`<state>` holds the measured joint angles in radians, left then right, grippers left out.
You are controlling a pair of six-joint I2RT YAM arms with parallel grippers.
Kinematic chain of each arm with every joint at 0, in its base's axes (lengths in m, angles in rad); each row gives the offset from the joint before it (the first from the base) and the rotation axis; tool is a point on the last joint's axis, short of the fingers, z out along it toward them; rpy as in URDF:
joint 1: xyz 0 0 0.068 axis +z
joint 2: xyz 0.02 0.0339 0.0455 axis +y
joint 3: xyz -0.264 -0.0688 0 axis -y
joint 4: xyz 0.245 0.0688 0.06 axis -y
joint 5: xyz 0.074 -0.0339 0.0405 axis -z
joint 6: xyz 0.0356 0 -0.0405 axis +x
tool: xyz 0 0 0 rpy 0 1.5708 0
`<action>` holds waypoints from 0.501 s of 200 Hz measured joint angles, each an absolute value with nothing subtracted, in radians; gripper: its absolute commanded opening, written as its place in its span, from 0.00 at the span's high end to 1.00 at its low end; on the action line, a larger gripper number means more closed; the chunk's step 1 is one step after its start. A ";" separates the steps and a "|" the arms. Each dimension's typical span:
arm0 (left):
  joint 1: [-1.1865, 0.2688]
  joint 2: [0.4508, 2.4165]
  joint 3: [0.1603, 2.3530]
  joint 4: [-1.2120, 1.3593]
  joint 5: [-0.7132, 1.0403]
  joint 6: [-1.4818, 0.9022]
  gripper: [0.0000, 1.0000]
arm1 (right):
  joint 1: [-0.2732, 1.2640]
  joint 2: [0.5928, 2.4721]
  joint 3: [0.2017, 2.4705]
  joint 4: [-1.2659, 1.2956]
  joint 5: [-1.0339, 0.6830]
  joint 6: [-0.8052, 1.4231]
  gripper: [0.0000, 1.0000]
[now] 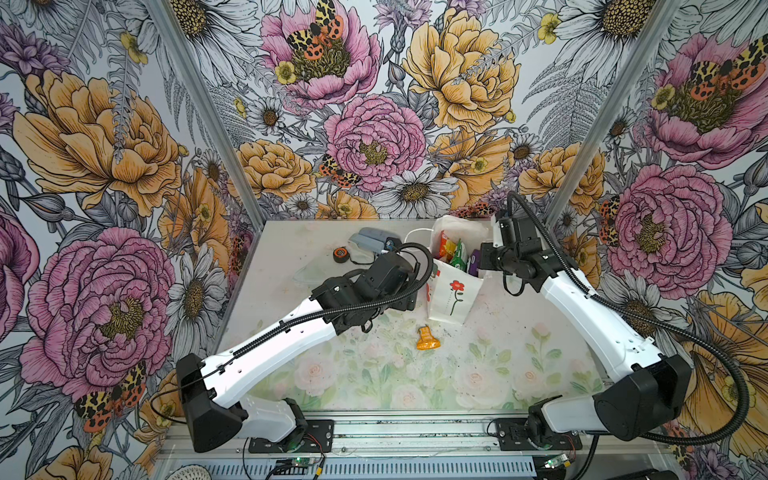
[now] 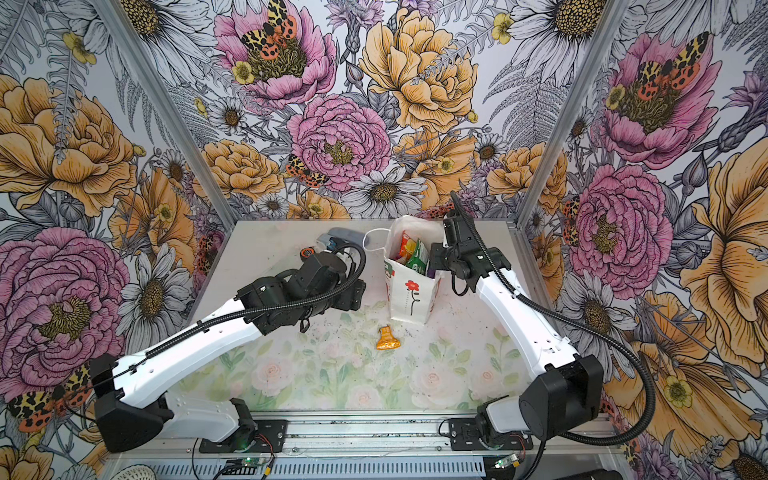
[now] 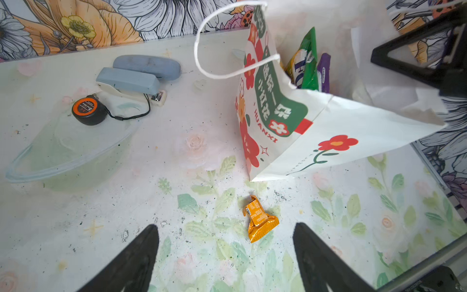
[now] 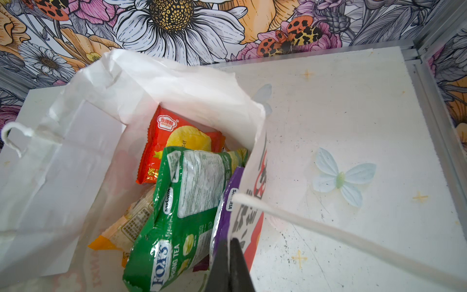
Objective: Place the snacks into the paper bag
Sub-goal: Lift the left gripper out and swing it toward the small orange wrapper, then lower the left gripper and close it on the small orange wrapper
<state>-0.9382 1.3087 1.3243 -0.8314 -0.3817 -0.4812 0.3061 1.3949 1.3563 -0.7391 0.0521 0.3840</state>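
Nr paper bag (image 3: 353, 131): tape measure (image 3: 87, 108), cases (image 3: 131, 79)

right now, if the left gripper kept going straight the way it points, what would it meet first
Probably the orange packet, lying on the table just ahead of the open left gripper; depth is unclear.

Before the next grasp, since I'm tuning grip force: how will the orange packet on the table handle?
The orange packet looks small and crumpled, so probably light and floppy. Its glossy wrapper may slip. Lying flat, it would likely slide, not roll.
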 measured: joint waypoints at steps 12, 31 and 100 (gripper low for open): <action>-0.938 1.285 1.271 -0.814 -0.382 -0.521 0.12 | 0.307 1.394 1.356 -0.739 0.052 0.384 1.00; -0.939 1.278 1.203 -0.785 -0.380 -0.584 0.11 | 0.306 1.391 1.351 -0.735 0.052 0.384 1.00; -0.984 1.348 1.005 -0.647 -0.332 -0.797 0.07 | 0.306 1.381 1.343 -0.731 0.052 0.384 1.00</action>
<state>-0.9840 1.3479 1.0054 -0.6468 -0.3321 -0.7971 0.3061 1.3811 1.3434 -0.7315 0.0525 0.3840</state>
